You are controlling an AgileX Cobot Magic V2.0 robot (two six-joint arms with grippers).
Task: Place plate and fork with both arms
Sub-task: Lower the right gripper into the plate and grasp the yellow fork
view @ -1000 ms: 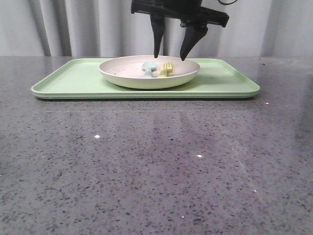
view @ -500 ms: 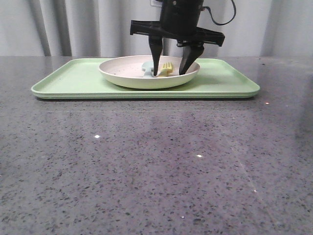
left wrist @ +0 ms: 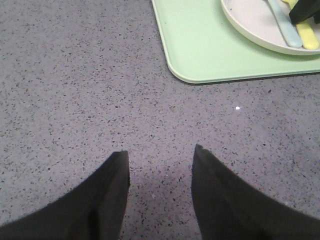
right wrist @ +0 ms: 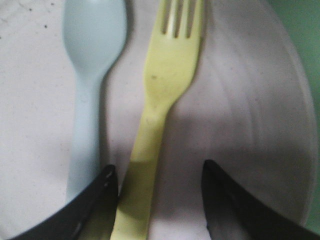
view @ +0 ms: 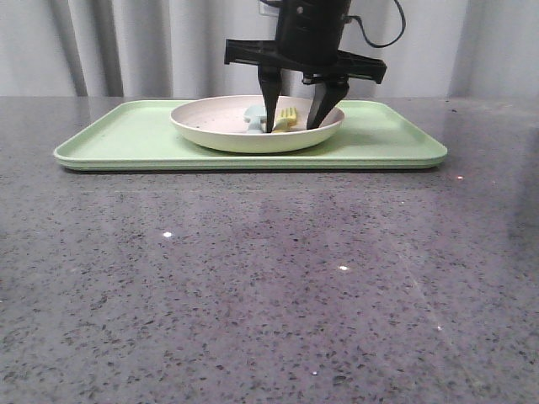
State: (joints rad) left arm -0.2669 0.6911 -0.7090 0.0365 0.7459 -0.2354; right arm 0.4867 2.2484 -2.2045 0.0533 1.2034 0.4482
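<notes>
The cream plate with a pinkish inner face sits on the light-green tray. The pale-yellow fork lies in it beside a pale blue spoon. My right gripper is open and lowered into the plate, one finger on each side of the fork's handle. One finger stands between spoon and fork, close against the handle. The other finger is apart from it. My left gripper is open and empty over bare table, away from the tray corner.
The tray lies across the far part of the speckled grey table. A curtain hangs behind it. The plate's edge with both utensils shows in the left wrist view.
My right gripper has come down from above the plate until its open fingers straddle the fork. In the last half second it barely moved.
</notes>
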